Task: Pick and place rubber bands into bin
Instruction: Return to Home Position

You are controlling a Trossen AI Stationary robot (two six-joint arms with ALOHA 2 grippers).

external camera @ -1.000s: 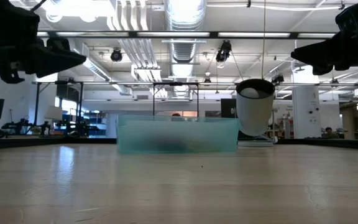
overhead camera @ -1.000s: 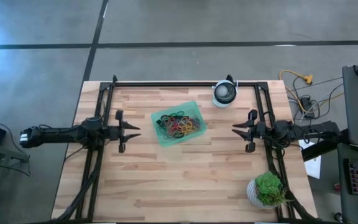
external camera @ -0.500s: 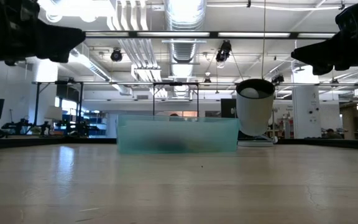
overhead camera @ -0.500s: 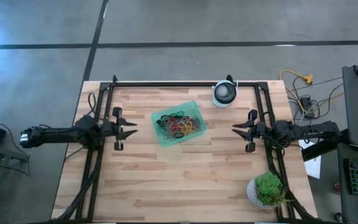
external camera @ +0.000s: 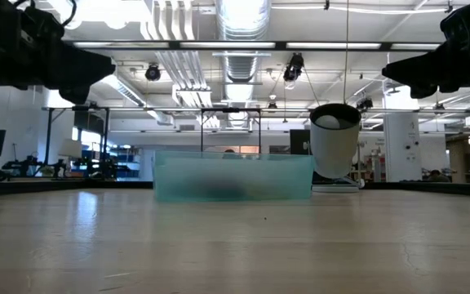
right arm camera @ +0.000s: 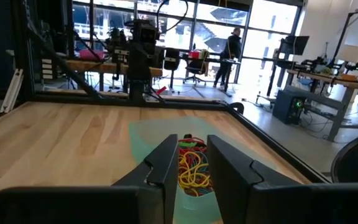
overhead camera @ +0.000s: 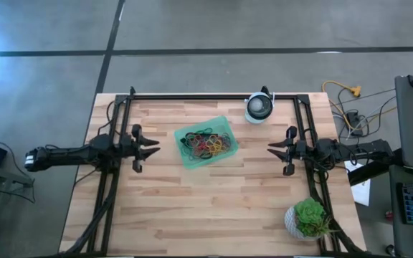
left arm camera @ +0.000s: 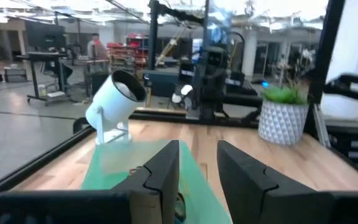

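Nearest in the low view lies one bare desk (external camera: 235, 245). At mid-desk sits one green bin (external camera: 233, 175), its contents a dark blur there. The high view shows the rubber bands (overhead camera: 206, 143) inside it, one tangle too dense to count. Beyond stands one white device (external camera: 334, 147). There are two tools: the left tool (overhead camera: 156, 147) and the right tool (overhead camera: 269, 150) at opposite desk edges, both narrowly parted and empty.

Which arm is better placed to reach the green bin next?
Probably the left: the left gripper sits nearer the bin than the right gripper does. Both are empty.
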